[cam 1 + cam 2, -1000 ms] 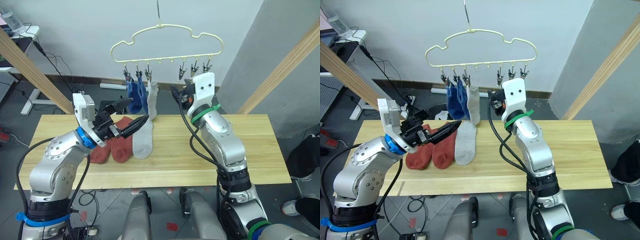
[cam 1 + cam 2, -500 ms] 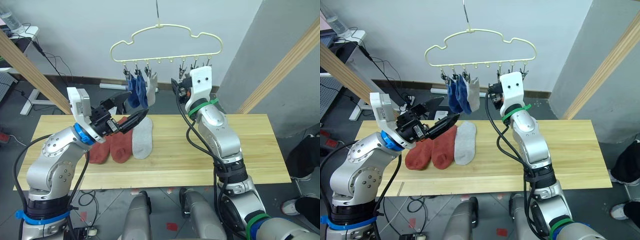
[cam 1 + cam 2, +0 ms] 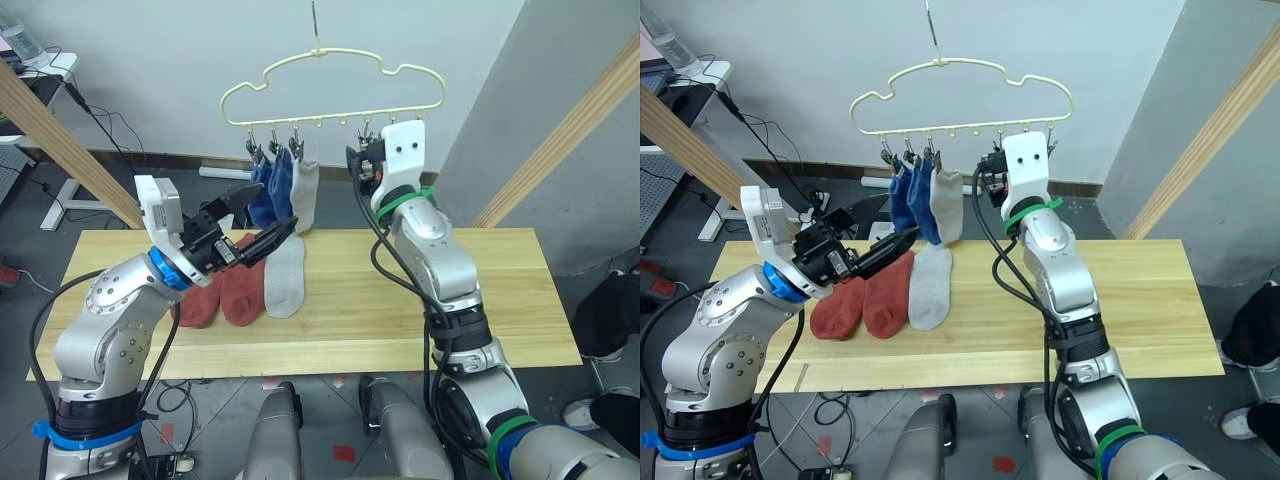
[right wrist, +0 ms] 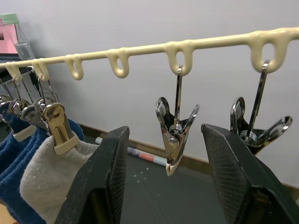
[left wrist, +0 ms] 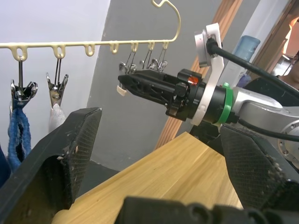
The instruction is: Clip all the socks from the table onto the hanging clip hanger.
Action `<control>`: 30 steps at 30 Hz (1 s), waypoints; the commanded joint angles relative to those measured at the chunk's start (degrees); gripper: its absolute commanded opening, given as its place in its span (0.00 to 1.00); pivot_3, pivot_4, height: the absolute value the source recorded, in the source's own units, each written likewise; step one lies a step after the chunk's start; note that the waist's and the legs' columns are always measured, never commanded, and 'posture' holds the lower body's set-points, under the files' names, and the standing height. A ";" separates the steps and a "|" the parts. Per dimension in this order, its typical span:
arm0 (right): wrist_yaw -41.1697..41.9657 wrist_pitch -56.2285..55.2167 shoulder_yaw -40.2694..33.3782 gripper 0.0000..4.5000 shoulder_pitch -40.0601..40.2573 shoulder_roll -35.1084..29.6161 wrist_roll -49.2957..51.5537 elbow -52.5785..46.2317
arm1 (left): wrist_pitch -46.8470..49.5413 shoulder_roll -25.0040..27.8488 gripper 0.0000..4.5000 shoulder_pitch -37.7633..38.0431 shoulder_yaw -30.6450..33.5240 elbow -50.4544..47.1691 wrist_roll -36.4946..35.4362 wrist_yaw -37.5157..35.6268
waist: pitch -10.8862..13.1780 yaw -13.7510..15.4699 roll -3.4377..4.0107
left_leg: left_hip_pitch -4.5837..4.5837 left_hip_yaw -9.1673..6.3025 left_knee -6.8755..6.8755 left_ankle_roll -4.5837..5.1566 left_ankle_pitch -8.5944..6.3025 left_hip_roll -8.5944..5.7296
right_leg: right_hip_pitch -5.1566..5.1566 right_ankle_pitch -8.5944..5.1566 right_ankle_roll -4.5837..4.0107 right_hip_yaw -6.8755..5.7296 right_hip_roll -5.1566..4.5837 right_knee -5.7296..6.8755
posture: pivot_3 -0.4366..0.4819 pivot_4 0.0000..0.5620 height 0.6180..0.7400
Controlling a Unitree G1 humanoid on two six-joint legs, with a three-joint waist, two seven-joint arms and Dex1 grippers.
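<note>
The pale yellow clip hanger (image 3: 330, 85) hangs above the table's (image 3: 500, 290) far edge. Two blue socks (image 3: 270, 192) and a light grey sock (image 3: 305, 195) hang from its left clips. Two rust-red socks (image 3: 222, 297) and a second grey sock (image 3: 287, 277) lie flat side by side on the table. My left gripper (image 3: 278, 205) is open and empty, held above the red socks, in front of the hanging blue ones. My right gripper (image 3: 354, 165) is raised to the clip row, open, with a free metal clip (image 4: 176, 135) between its fingers (image 4: 107, 186) and untouched.
Two more free clips (image 3: 400, 128) hang at the hanger's right end. Slanted wooden beams stand at the left (image 3: 60, 140) and right (image 3: 570, 130). The table's right half is bare wood. Cables and a desk sit on the floor behind at the left.
My left gripper stayed above the table socks, open. My right gripper moved to the free clips. The hanging socks kept swinging.
</note>
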 commanded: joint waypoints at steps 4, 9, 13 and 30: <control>2.31 -1.92 -0.13 0.57 -3.10 0.81 2.20 -0.81 | -1.61 -0.34 1.00 -0.65 0.34 -0.67 0.45 -0.57 | 0.00 0.04 0.00 | 0.00 -0.01 0.00 0.00 0.00 0.01 | 0.00 0.00 0.00 -0.01 0.01 0.00 | 0.50 0.54 1.00; 3.58 -1.45 -0.17 0.57 -3.43 1.02 3.66 -0.16 | -2.05 -0.44 1.00 -0.83 0.38 -0.04 1.32 -0.77 | 0.00 0.08 0.00 | 0.00 0.00 0.00 0.00 0.00 -0.01 | 0.01 0.00 0.00 0.00 0.00 -0.01 | 0.50 0.54 1.00; 3.97 -0.95 -0.08 0.57 -3.43 1.16 4.07 0.01 | -2.17 -0.43 1.00 -0.87 0.32 -0.18 1.58 -0.58 | 0.00 0.08 0.00 | 0.00 -0.01 0.00 0.00 0.00 0.01 | 0.01 0.00 0.00 -0.01 0.00 0.00 | 0.50 0.54 1.00; 0.12 -2.37 -1.12 0.57 -4.15 0.21 2.81 1.90 | -1.51 -0.56 1.00 -1.46 -0.69 -0.70 1.86 0.43 | 0.00 0.09 0.00 | 0.00 -0.01 -0.01 0.00 0.00 0.00 | 0.01 0.00 0.00 0.00 0.00 -0.02 | 0.51 0.56 1.00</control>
